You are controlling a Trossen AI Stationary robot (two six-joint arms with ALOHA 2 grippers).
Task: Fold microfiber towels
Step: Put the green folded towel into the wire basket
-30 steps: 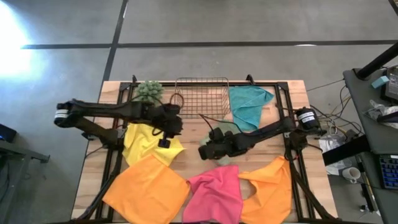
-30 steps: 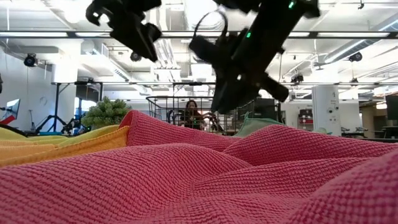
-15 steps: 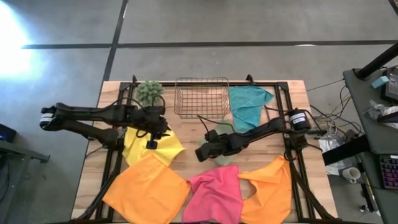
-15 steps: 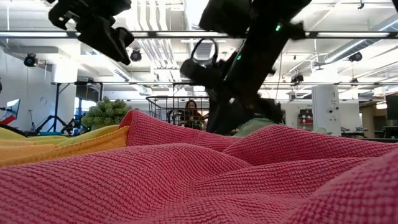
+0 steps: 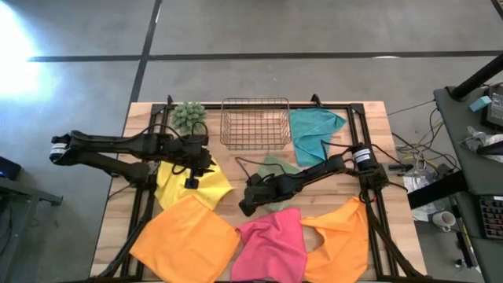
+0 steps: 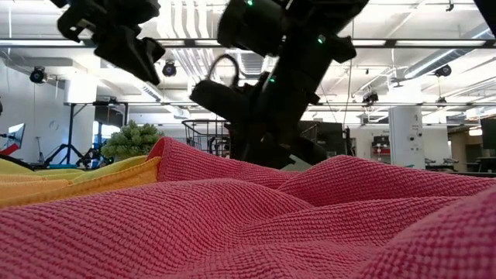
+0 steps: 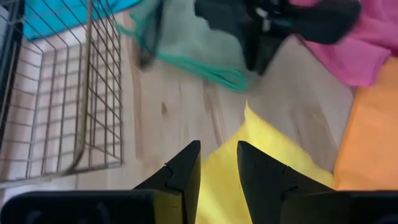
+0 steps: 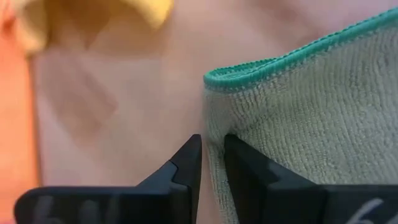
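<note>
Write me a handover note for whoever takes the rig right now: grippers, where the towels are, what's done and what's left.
Right gripper: low at table centre, shut on the sage towel edge.
Left gripper: above the yellow towel, holding nothing, jaws slightly apart.
Teal towel: beside the wire basket.
Two orange towels and the pink towel: spread along the near edge.
Done: no towel is folded.
Left: all six.
</note>
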